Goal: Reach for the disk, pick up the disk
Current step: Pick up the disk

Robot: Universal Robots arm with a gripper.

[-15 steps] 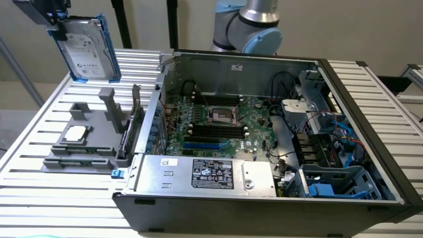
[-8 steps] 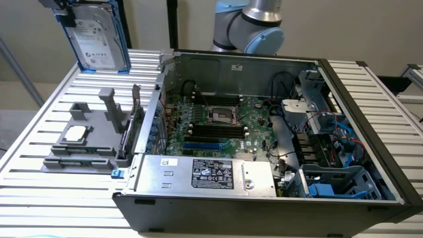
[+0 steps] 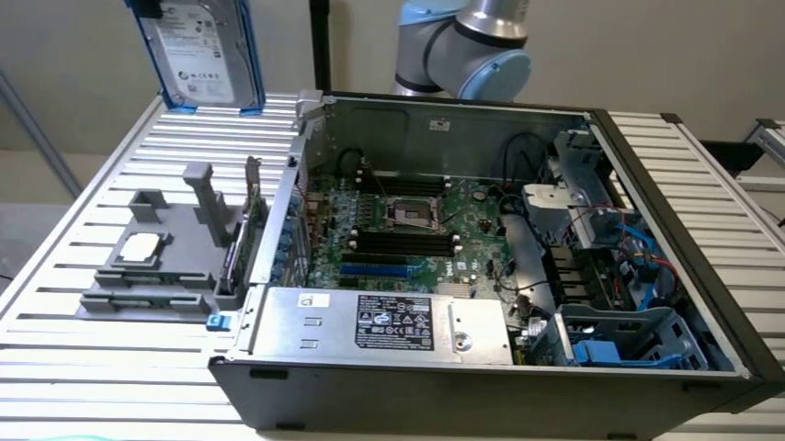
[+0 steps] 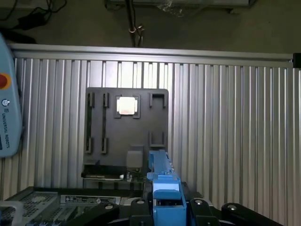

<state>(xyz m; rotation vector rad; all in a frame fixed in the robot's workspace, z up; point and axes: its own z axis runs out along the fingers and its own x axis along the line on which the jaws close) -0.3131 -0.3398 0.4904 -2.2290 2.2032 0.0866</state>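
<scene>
- the disk point(image 3: 202, 55) hangs upright in the air at the exterior view's left, over the far corner of the bench point(image 3: 86, 367). its white label faces the camera and its blue frame point(image 3: 253, 64) runs down both sides.
- in the wrist view the frame's narrow edge sits between the black fingers point(image 4: 197, 212) of the claw point(image 4: 165, 209). the claw is clenched on the disk, gripping it at its upper end.
- well below it in that view lie the slatted bench and a grey tray point(image 4: 99, 127) with a small square chip point(image 4: 127, 106) in one pocket. the disk touches neither.
- the open computer case point(image 3: 491, 395) stands just beside the tray, towards the exterior view's right. its circuit board point(image 3: 405, 220) is bare, and a silver box point(image 3: 381, 322) with a black label sits at the near end. the disk is well apart from all of this.
- step in hand, as i judge it: the reach and the grasp look done, and the pick-up is all but complete, since nothing but the claw carries the disk.
- whatever follows calls for a firm, even squeeze, because the disk dangles from one end by its plastic frame. it also calls for slow, smooth travel so the disk neither swings nor slips, with its lower corners kept clear of the case wall and the tray's upright posts.
</scene>
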